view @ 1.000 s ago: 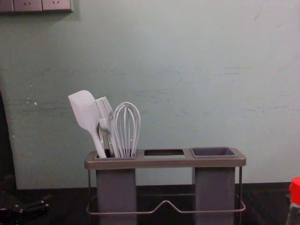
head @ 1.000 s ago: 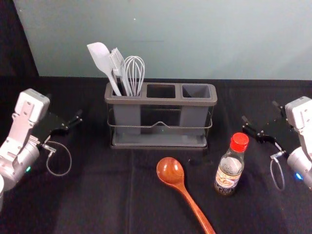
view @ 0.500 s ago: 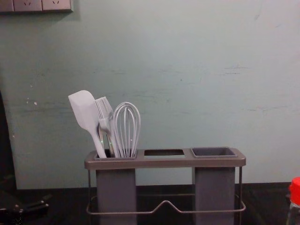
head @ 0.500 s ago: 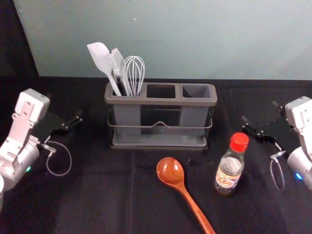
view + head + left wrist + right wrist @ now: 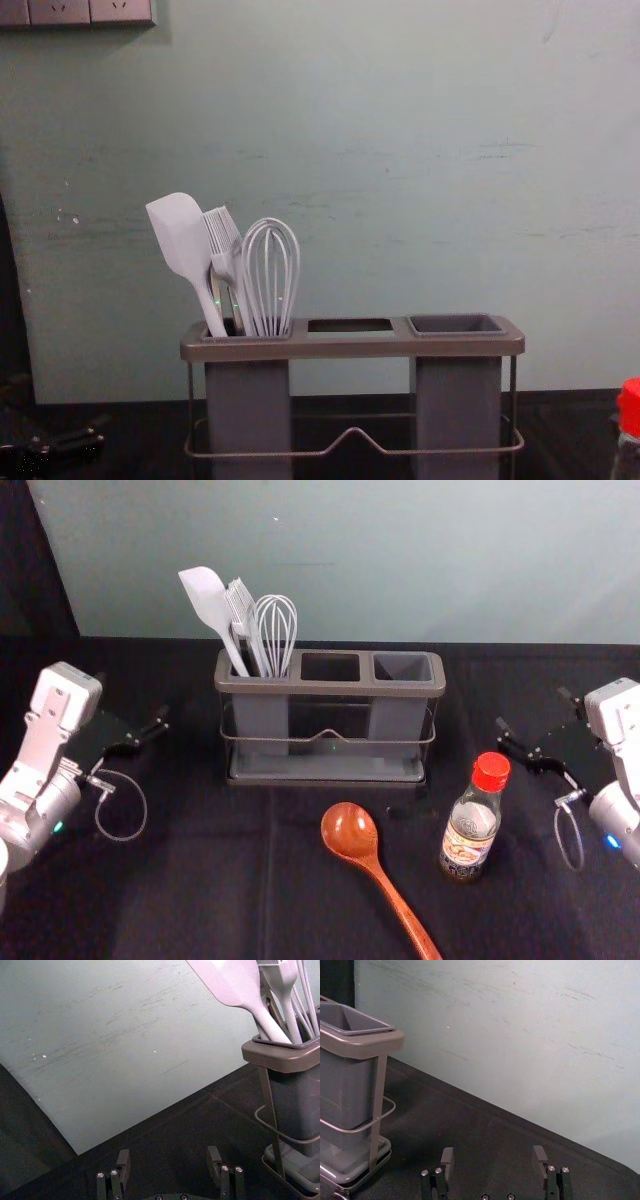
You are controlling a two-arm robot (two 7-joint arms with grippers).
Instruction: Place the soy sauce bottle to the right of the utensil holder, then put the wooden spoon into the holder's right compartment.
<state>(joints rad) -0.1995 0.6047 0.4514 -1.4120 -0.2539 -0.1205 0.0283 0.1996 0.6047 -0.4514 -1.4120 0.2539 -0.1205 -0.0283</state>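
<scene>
So the biggest thing here is the pale grey-green wall across the back, and in front of it the table covered in black cloth. Next size down is the utensil holder, standing upright towards the back with a wire rail along its front. Its left compartment has all the pale utensils in it, and the right compartment is open at the top.

Then the grippers, both up off to the sides. The left gripper is left of the holder, fingers spread wide with a good gap between the tips. The right gripper is right of the holder, beyond the bottle, and its fingers are wide apart too, nothing between them.

The wooden spoon is lying on the cloth in front of the holder, bowl end nearer the holder and the handle slanting towards the robot and off to the right. The soy sauce bottle is upright with its red cap on, right of the spoon, nearer the robot than the holder and around its right end, well apart from it.

Smallest stuff is in that left compartment: white spatula leaning out left, wire whisk on the right, and the brush squeezed between them
</scene>
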